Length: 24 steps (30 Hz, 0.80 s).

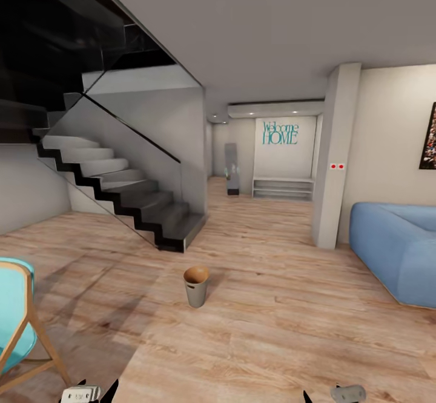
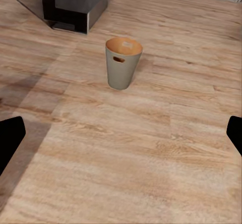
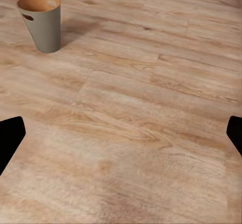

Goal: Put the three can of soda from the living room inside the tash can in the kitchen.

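Observation:
The small round trash can (image 1: 195,286), grey-beige outside and copper-brown inside, stands upright on the light wood floor ahead of me, near the foot of the staircase. It also appears in the left wrist view (image 2: 122,64) and the right wrist view (image 3: 42,22). My left gripper (image 2: 121,138) hangs over bare floor short of the bin, its dark fingertips wide apart and open with nothing between them. My right gripper (image 3: 121,138) is likewise open and empty, the bin off to its side. Both wrists peek in at the head view's lower edge. The soda cans are out of view.
A dark staircase (image 1: 130,200) rises at the left behind the bin. A blue sofa (image 1: 396,248) sits at the right, beside a pale pillar (image 1: 336,160). A turquoise chair with wooden legs (image 1: 18,324) stands close at my left. A hallway with a "Welcome HOME" wall (image 1: 280,133) opens beyond.

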{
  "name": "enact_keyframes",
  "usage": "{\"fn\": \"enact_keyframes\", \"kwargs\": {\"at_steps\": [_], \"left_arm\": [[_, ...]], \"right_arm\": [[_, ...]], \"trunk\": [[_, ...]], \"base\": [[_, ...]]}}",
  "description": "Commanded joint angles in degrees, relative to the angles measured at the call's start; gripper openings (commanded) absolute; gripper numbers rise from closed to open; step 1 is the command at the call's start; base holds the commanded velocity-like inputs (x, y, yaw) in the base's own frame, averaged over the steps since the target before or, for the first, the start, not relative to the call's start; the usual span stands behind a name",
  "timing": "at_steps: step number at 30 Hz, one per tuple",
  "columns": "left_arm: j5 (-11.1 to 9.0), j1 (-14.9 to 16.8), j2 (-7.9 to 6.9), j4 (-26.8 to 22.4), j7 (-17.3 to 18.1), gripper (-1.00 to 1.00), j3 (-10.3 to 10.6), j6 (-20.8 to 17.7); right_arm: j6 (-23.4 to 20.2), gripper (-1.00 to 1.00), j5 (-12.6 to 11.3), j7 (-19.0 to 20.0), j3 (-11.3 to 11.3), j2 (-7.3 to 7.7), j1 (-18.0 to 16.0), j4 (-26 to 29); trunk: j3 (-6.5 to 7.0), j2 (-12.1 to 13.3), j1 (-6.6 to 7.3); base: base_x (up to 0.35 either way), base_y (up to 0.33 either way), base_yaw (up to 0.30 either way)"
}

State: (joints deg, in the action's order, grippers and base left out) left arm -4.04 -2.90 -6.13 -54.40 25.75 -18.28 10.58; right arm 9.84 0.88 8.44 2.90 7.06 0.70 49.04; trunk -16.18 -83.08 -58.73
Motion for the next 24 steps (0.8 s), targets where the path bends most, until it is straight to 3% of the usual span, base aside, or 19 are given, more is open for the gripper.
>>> {"fn": "enact_keyframes", "kwargs": {"at_steps": [1, 24], "left_arm": [[0.0, 0.0, -0.01, 0.0, 0.0, 1.0, 0.0, 0.0], [0.0, 0.0, 0.0, 0.0, 0.0, 1.0, 0.0, 0.0]], "right_arm": [[0.0, 1.0, 0.0, 0.0, 0.0, -0.01, 0.0, 0.0], [0.0, 1.0, -0.1, 0.0, 0.0, -0.02, 0.0, 0.0]], "trunk": [[0.0, 0.0, 0.0], [0.0, 0.0, 0.0]], "base": [[0.272, -0.102, 0.0], [0.272, -0.024, 0.0]]}}
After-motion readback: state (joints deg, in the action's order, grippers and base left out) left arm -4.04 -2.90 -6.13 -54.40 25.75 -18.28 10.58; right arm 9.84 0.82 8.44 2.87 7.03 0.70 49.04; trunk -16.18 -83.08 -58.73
